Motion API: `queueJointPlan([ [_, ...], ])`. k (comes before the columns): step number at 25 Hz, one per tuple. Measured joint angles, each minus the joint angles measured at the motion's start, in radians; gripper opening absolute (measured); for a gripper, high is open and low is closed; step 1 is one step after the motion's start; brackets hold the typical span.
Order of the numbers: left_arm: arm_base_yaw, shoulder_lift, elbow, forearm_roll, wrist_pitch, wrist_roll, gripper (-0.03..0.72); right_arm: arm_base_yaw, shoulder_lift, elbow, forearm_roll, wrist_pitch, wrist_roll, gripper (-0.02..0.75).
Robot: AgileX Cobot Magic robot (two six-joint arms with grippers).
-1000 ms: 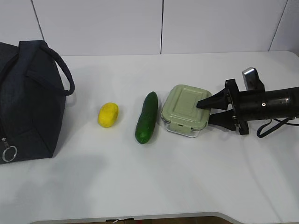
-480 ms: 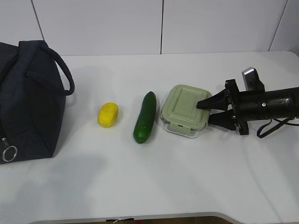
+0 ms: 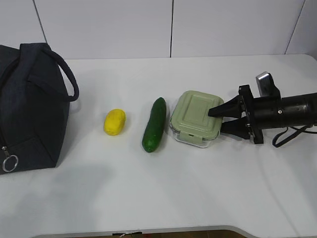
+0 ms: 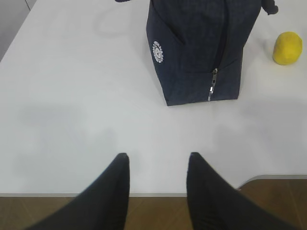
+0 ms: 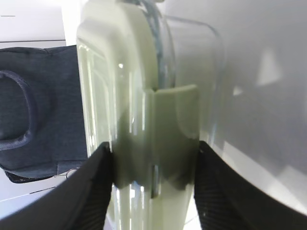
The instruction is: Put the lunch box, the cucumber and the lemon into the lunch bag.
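In the exterior view, you see the right gripper (image 3: pixel 218 120) lying sideways and low over the white table (image 3: pixel 163 193), with its two fingers closed on the right edge of the lunch box (image 3: pixel 195 119), one on the pale green lid and one lower on the glass wall. The box sits just beside the cucumber (image 3: pixel 154 125), close to touching it, so lift straight up first and do not drag it to the left. The lemon (image 3: pixel 114 122) lies further left, and the lunch bag (image 3: pixel 30 106) stands at the far left edge, well apart from the box; its top looks not opened from here, but you cannot tell for sure. In the left wrist view, the left gripper (image 4: pixel 157 177) hangs near the table edge, half spread and holding nothing, with the bag's zip end in front of it; I think this arm should open the bag and hold it before the box arrives. In the right wrist view, the fingertips (image 5: pixel 96 182) press on both sides of the lid clip, only at the rim, so I advise to keep the box level and move slowly, because the glass can slip.
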Motion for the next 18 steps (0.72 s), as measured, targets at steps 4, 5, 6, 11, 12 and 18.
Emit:
queueJointPlan([
  [4,0.000,0.000,0.000,0.000,0.000,0.000,0.265,0.000,0.000,0.000,-0.014,0.011,0.000,0.381],
  [5,0.000,0.000,0.000,0.000,0.000,0.000,0.265,0.000,0.000,0.000,-0.014,0.013,0.000,0.381],
  [6,0.000,0.000,0.000,0.000,0.000,0.000,0.265,0.000,0.000,0.000,-0.016,0.013,0.000,0.380],
  [11,0.000,0.000,0.000,0.000,0.000,0.000,0.265,0.000,0.000,0.000,-0.016,0.014,0.000,0.380],
  [12,0.000,0.000,0.000,0.000,0.000,0.000,0.265,0.000,0.000,0.000,-0.016,0.014,0.000,0.380],
  [18,0.000,0.000,0.000,0.000,0.000,0.000,0.265,0.000,0.000,0.000,-0.016,0.014,0.000,0.380],
])
